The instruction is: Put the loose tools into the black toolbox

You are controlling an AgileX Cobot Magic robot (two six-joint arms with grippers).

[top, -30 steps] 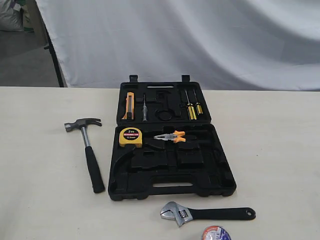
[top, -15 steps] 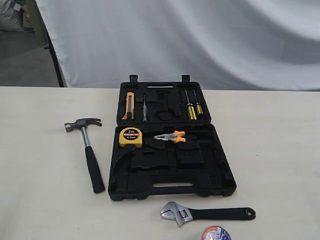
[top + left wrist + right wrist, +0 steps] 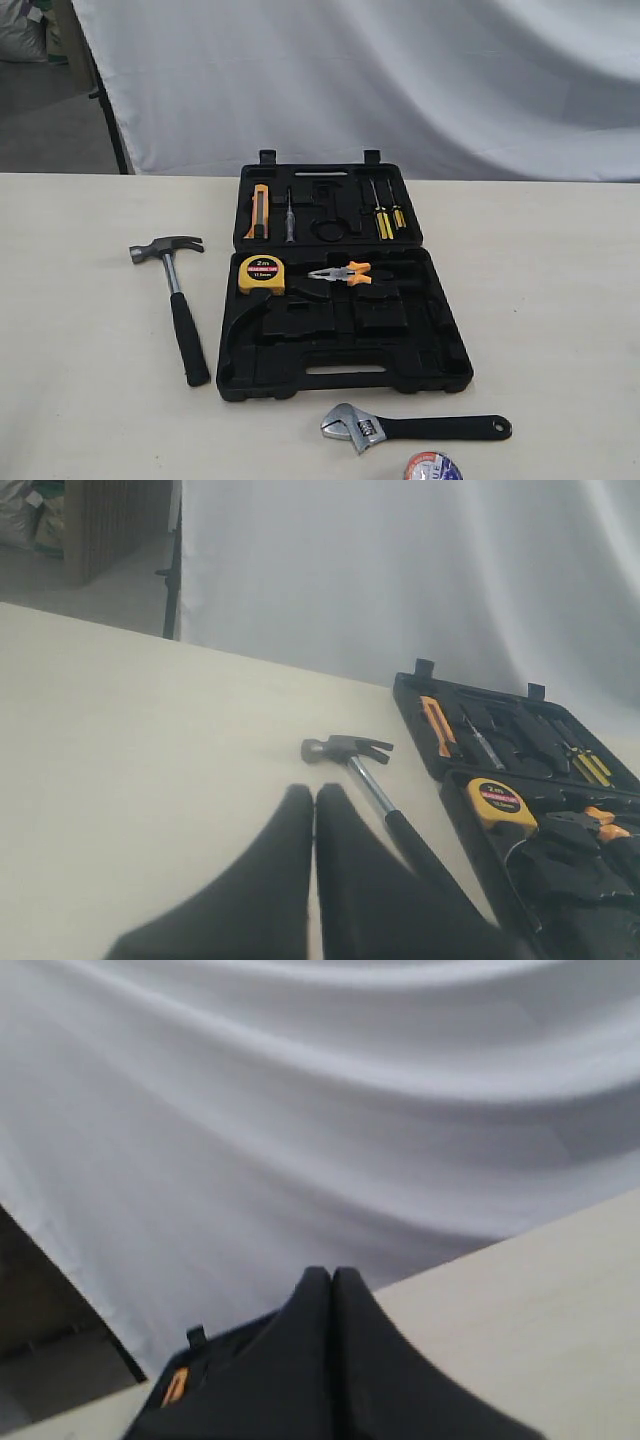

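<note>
The black toolbox (image 3: 440, 352) lies open in the middle of the table. A claw hammer (image 3: 172, 290) with a black handle lies on the table left of it. In front of the case lies the silver adjustable wrench (image 3: 410, 428), and a blue-and-white tape roll (image 3: 432, 467) is cut off by the bottom edge. Neither arm shows in the exterior view. My left gripper (image 3: 314, 792) is shut and empty, held above the table short of the hammer (image 3: 365, 775). My right gripper (image 3: 332, 1275) is shut and empty, with the toolbox's far corner (image 3: 215, 1348) behind it.
Inside the case sit a yellow tape measure (image 3: 261, 273), orange-handled pliers (image 3: 342, 272), a utility knife (image 3: 259, 210) and screwdrivers (image 3: 383, 213). A white sheet (image 3: 380, 80) hangs behind the table. A black stand leg (image 3: 110, 120) is at the back left.
</note>
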